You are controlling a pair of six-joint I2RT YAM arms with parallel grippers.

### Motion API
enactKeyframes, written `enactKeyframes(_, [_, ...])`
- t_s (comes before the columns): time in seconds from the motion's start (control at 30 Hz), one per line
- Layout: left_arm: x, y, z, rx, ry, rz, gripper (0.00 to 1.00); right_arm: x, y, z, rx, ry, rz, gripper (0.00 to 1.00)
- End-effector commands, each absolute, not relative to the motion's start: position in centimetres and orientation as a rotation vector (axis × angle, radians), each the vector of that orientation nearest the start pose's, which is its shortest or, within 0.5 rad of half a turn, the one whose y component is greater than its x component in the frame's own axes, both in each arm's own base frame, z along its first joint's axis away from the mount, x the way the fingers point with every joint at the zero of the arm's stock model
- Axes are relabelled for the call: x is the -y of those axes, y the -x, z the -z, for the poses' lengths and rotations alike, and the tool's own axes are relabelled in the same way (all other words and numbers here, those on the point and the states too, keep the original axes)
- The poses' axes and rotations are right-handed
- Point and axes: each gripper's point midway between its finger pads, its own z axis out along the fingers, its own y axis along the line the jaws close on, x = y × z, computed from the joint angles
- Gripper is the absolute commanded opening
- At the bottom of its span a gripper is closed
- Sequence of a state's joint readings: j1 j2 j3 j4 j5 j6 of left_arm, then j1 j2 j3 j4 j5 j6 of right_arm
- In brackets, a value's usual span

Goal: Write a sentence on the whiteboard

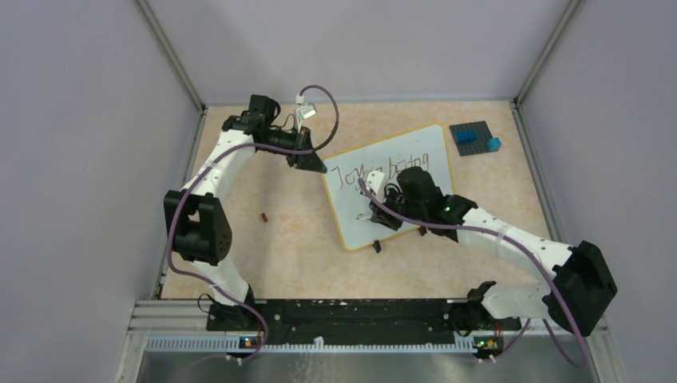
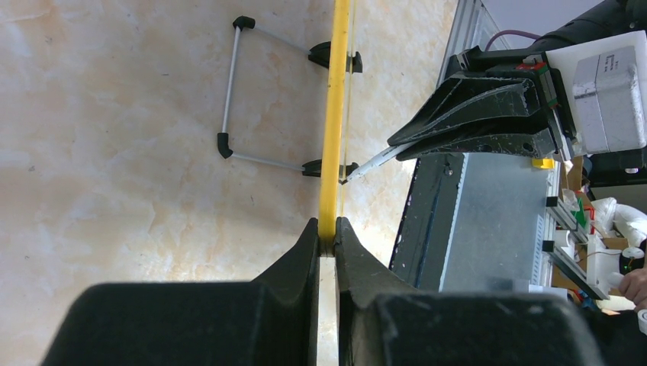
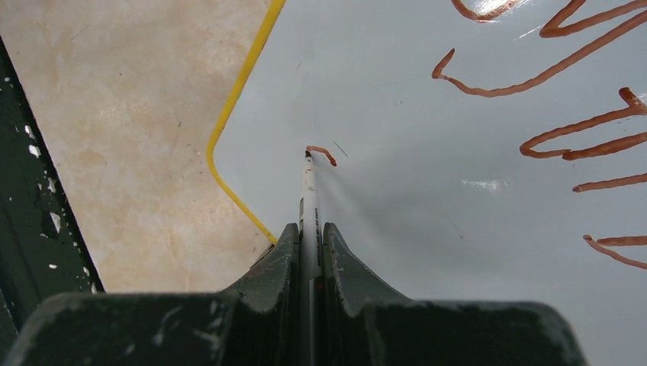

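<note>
The right fingers (image 3: 288, 245) are clamped on a thin white pen (image 3: 308, 191), which juts out between them. Its tip touches the board (image 3: 427, 168) near a rounded corner, at the end of a short reddish-brown stroke (image 3: 323, 152). Further along the white face run larger reddish-brown words (image 3: 534, 76). In the top view they read "Joy" and "being", and the right arm hides what lies between them.

The left fingers (image 2: 309, 248) are pinched shut on the board's yellow rim (image 2: 336, 114), at the edge nearest the left arm. That wrist camera sees the board edge-on. Two black feet (image 2: 329, 55) sit at the rim, joined by a thin wire frame (image 2: 229, 84) on the side away from the pen.

The board stands mid-surface (image 1: 279, 239), turned at a slant. Beyond its far right corner lies a dark blue studded plate (image 1: 475, 134) carrying a light blue brick (image 1: 494, 144). A small brown bit (image 1: 263, 216) lies apart on the left.
</note>
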State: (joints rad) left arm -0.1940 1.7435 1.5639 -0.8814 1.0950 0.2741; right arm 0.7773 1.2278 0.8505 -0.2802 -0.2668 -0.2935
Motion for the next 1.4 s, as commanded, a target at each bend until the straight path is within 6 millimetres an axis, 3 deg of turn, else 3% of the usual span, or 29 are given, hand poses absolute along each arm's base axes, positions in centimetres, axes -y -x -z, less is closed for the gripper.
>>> enactKeyframes(0.0, [22.2,-33.2,-22.5,-2.091,-0.906,1.340,0.00,-26.7,-22.4,-14.8,-1.839,1.295,-0.530,0.00])
enactKeyframes(0.3, [22.1,-33.1,-22.4,-2.094,-0.907,1.336,0.00,-26.3,-22.6,-15.1,-1.836,1.295,-0.498,0.00])
enactKeyframes(0.57, [22.1,-33.2,-22.4,-2.094,-0.905,1.334,0.00,-26.0,-24.2,-17.3,-1.818,1.219,-0.465,0.00])
enactKeyframes(1.0, [22.1,-33.2,-22.6,-2.091,-0.909,1.324,0.00,-26.5,-25.2,-18.7,-1.802,1.164,-0.469,0.00])
enactKeyframes(1.37, [22.0,-33.3,-22.5,-2.094,-0.908,1.318,0.00,-26.3,-24.4,-16.9,-1.842,1.201,-0.490,0.00])
